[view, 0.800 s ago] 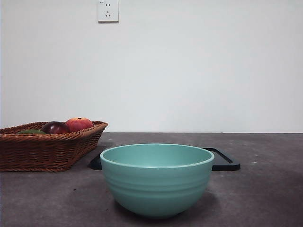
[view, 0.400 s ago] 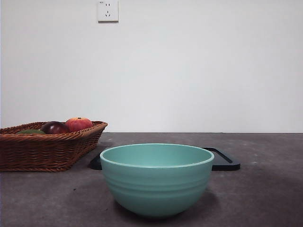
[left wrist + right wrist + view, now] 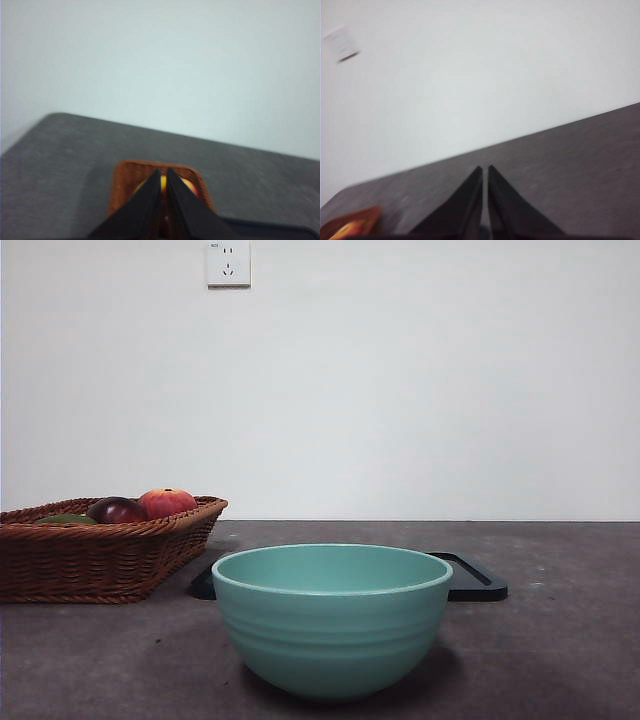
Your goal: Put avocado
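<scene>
Avocado chilling in the basket
The avocado (image 3: 66, 518) sits far left in the wicker basket (image 3: 100, 560); left tool (image 3: 163, 172) and right tool (image 3: 484, 170) both closed, empty.

A dark olive-green avocado (image 3: 66, 518), a dark maroon fruit (image 3: 115, 509) and a red-orange fruit (image 3: 167, 502) are shown in a brown woven wicker basket (image 3: 95, 560). A plain pale turquoise bowl (image 3: 332, 618) with faint horizontal ribbing is seen before a black tray (image 3: 472, 579). The table (image 3: 560, 650) is mottled dark grey; the wall (image 3: 420, 380) is white.
</scene>
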`<state>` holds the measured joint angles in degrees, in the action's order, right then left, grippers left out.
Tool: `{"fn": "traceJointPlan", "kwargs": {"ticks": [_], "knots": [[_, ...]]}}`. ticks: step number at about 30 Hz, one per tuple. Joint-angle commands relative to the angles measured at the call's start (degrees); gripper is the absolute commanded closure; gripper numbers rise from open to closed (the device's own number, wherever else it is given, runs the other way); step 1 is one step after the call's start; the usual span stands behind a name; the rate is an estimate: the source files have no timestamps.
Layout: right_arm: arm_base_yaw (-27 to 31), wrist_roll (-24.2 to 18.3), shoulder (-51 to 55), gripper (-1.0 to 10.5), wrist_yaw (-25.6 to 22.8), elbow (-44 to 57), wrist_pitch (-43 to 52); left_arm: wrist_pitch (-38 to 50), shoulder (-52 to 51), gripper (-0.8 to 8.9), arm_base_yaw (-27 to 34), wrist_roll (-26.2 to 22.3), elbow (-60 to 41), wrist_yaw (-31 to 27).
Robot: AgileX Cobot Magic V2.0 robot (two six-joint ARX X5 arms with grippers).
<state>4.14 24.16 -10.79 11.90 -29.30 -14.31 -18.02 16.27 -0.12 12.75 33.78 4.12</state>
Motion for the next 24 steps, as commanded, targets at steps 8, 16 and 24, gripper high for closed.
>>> {"fn": "traceJointPlan", "kwargs": {"ticks": [8,16,24], "knots": [[-1.97,-6.75,-17.33,9.3,8.41,-15.87,-12.44,-7.28,15.93,7.97,-3.02,-3.26,16.2,7.17],[-15.56,-11.34,-23.5,9.3,10.67,-20.22,-15.43,-10.93,19.28,7.97,-16.28,-5.49,17.38,9.31],[-25.86,-15.87,-25.53,9.3,11.23,-20.22,-16.96,-12.63,19.19,7.96,-21.66,-3.93,17.38,11.28]]}}
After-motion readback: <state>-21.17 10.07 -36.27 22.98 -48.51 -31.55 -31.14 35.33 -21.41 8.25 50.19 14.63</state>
